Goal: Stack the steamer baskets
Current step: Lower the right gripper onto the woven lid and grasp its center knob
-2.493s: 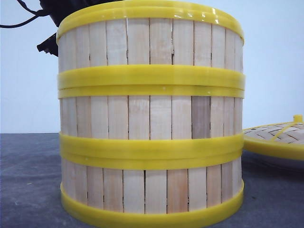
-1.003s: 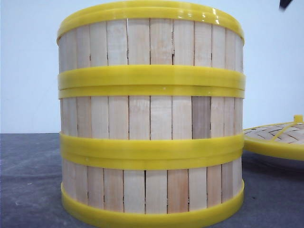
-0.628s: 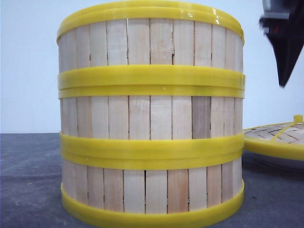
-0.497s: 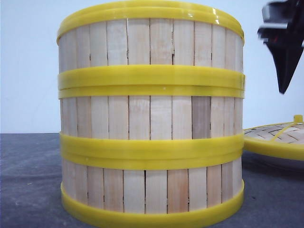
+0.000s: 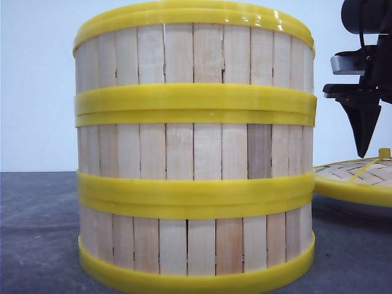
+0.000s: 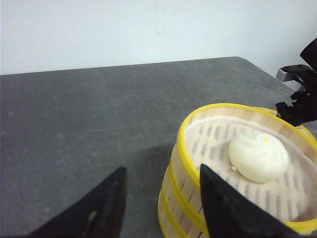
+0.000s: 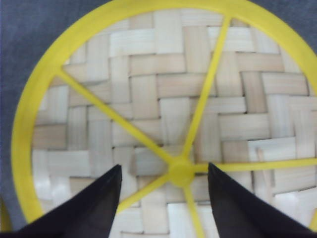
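Note:
Three steamer baskets stand stacked in one column, top [image 5: 195, 55], middle [image 5: 195, 150] and bottom [image 5: 195, 245]. In the left wrist view the top basket [image 6: 208, 111] is uncovered and holds a white bun [image 6: 257, 154]. My left gripper [image 6: 162, 169] is open and holds nothing. One finger hangs over that basket's rim and the other outside it. It does not show in the front view. My right gripper [image 5: 362, 147] hangs open just above the woven lid [image 5: 355, 180]. In the right wrist view the fingers [image 7: 164, 166] stand either side of the lid's yellow hub [image 7: 182, 172].
The lid [image 7: 148, 89] lies flat on the dark grey table [image 6: 89, 114], to the right of the stack. The right arm [image 6: 299, 94] shows beyond the stack in the left wrist view. A white wall stands behind the table.
The left arm has gone from the upper left of the front view. The right gripper came in at the top right and has dropped until its tip is just over the lid.

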Available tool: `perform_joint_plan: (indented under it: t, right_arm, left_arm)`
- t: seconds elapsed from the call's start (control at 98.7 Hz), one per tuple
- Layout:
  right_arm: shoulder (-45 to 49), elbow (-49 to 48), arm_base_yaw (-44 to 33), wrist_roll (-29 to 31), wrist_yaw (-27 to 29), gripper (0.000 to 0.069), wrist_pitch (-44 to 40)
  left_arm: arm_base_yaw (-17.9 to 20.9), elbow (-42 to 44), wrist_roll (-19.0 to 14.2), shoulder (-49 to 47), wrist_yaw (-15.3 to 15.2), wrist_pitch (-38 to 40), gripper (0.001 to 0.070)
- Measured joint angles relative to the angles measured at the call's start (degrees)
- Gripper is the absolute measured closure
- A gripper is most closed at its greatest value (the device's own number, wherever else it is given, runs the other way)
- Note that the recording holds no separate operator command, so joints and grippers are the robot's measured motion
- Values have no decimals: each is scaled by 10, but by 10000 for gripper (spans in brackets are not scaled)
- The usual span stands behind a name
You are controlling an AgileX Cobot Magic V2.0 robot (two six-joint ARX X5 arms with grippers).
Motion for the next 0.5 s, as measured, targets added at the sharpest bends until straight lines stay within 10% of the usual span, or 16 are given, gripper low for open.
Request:
perform_joint_plan:
  t: [0.497]
  right_arm:
    - [8,0,-15,-2,-19,560,13]
  left_arm:
    - [0,0,9,0,0,1,435]
